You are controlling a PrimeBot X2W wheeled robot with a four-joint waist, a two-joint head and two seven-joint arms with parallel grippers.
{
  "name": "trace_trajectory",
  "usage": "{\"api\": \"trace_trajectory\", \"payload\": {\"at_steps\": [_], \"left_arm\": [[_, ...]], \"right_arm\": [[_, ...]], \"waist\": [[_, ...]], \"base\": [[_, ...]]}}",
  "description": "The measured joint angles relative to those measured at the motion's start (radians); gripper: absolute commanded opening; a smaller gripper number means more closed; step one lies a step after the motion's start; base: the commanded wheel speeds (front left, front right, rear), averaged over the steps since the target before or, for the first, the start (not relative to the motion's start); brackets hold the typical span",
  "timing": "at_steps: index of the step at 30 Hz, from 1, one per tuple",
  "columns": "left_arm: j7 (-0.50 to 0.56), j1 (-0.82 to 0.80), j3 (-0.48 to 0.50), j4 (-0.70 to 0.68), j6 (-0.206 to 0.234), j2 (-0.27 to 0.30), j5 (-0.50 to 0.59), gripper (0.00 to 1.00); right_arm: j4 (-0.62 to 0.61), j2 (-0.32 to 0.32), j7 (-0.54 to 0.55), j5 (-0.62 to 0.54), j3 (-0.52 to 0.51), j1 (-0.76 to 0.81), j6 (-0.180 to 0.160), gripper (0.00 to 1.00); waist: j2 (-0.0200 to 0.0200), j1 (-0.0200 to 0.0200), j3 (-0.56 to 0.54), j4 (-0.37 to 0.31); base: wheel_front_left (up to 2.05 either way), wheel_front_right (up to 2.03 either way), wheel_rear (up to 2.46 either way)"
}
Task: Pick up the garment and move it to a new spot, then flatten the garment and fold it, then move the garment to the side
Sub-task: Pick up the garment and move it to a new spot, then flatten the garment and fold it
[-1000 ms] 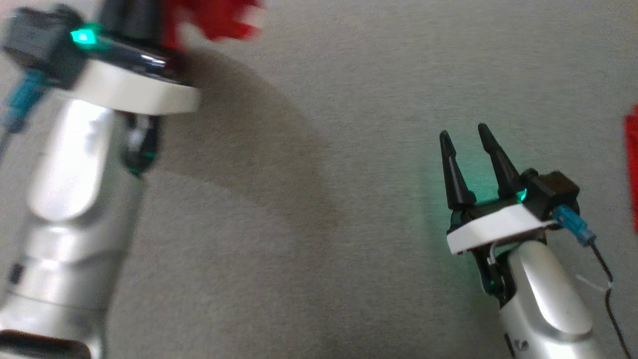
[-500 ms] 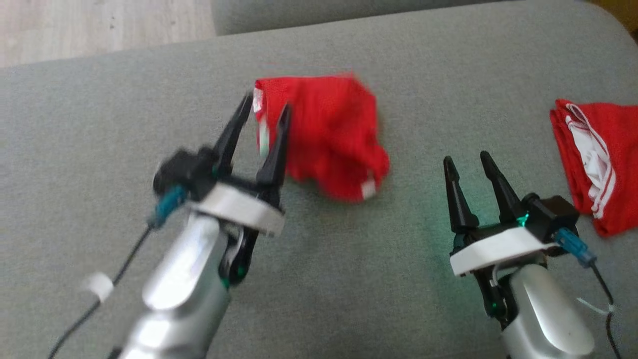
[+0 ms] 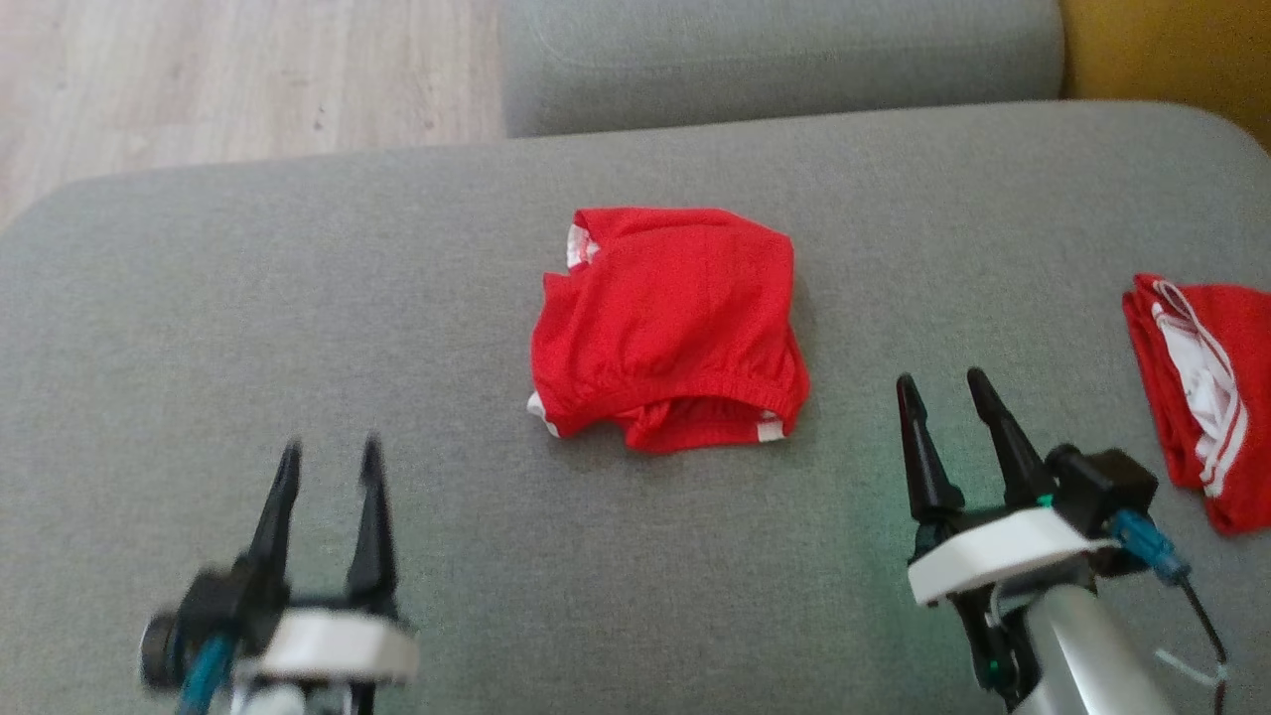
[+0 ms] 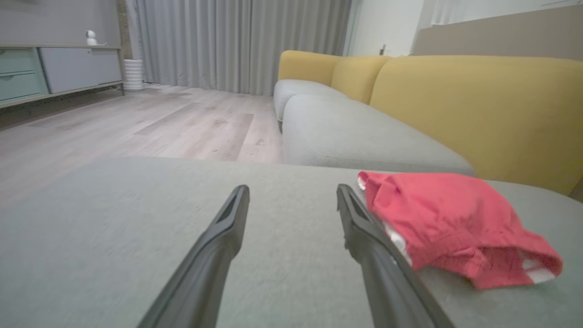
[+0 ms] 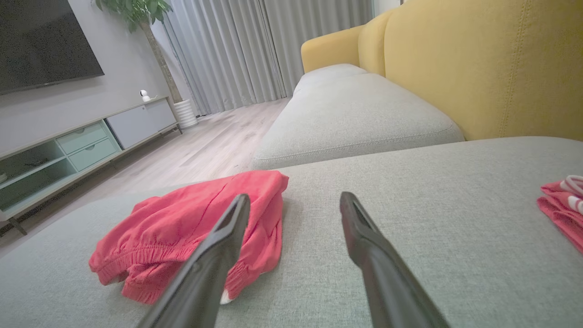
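The garment (image 3: pixel 670 323) is a pair of red shorts with white trim, lying crumpled in a loose heap near the middle of the grey sofa cushion (image 3: pixel 298 298). It also shows as the red garment (image 4: pixel 451 218) to the right of my left fingers, and as the garment (image 5: pixel 191 228) ahead and left of my right fingers. My left gripper (image 3: pixel 328 462) is open at the lower left, apart from the cloth. My right gripper (image 3: pixel 943 392) is open at the lower right, holding nothing.
A second red and white garment (image 3: pixel 1197 382) lies folded at the cushion's right edge, seen again as red cloth (image 5: pixel 562 205). Another grey seat cushion (image 3: pixel 775 50) lies beyond, with a yellow backrest (image 4: pixel 478 105) and wooden floor (image 3: pixel 228 79) at the far left.
My left gripper has opened, released the red garment onto the cushion and pulled back to the lower left. The head camera has tilted up. The right gripper has stayed open.
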Motion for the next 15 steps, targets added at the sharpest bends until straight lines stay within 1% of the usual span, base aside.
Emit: {"api": "trace_trajectory", "payload": {"at_steps": [1,4,5,10,12,15], "left_arm": [[0.0,0.037,0.02,-0.009,-0.001,-0.005,0.01,1.0],[0.0,0.119,0.056,-0.029,-0.031,-0.02,0.049,1.0],[0.0,0.119,0.056,-0.029,-0.031,-0.02,0.049,1.0],[0.0,0.15,0.077,-0.038,-0.061,-0.049,0.08,1.0],[0.0,0.147,0.082,-0.041,-0.062,-0.052,0.086,1.0],[0.0,0.138,0.083,-0.042,-0.079,-0.055,0.094,1.0]], "right_arm": [[0.0,0.0,0.0,0.001,-0.001,0.01,0.0,1.0],[0.006,0.001,0.0,0.001,-0.005,0.031,0.0,1.0],[0.006,0.001,0.0,0.001,-0.005,0.031,0.0,1.0],[0.009,0.002,0.0,0.001,-0.007,0.042,0.0,1.0],[0.013,0.002,0.0,0.0,-0.003,0.043,0.0,1.0],[0.049,0.002,0.0,-0.001,0.022,0.042,0.0,1.0]], "waist": [[0.0,-0.0001,-0.007,0.004],[0.0,0.0,-0.018,0.014],[0.0,0.0,-0.018,0.014],[0.0,0.0001,-0.014,0.028],[0.0,0.0003,-0.009,0.033],[0.0,0.0002,0.002,0.044]], "base": [[0.0,0.0,0.0],[0.0,0.0,0.0],[0.0,0.0,0.0],[0.0,0.0,0.0],[0.0,0.0,0.0],[0.0,0.0,0.0]]}}
